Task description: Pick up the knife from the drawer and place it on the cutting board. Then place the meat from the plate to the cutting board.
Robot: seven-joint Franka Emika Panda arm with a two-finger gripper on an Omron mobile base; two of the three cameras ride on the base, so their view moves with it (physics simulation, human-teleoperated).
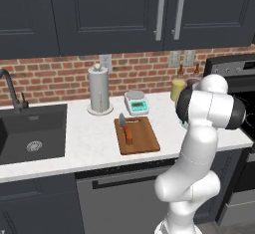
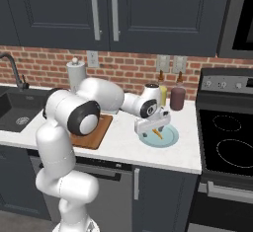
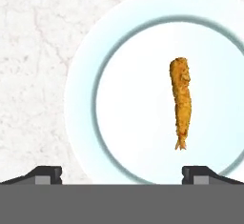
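Observation:
The knife (image 1: pixel 127 130), orange handle and short grey blade, lies on the brown cutting board (image 1: pixel 142 139) in the middle of the counter. In the right base view the arm covers part of the cutting board (image 2: pixel 96 133). To its right sits the pale-teal plate (image 2: pixel 168 138) with the tan-yellow meat (image 2: pixel 157 133) on it. My gripper (image 2: pixel 153 126) hovers open just over the plate, pointing down. In the hand view the meat (image 3: pixel 182 103) lies on the plate (image 3: pixel 119 123), right of centre, ahead of the right fingertip. The drawer is out of view.
A paper towel roll (image 1: pixel 99 89) and a small teal scale (image 1: pixel 136 102) stand behind the board. The sink (image 1: pixel 32 133) is at the left. Bottles (image 2: pixel 177 97) stand by the wall behind the plate, and the stove (image 2: pixel 228 137) is to its right.

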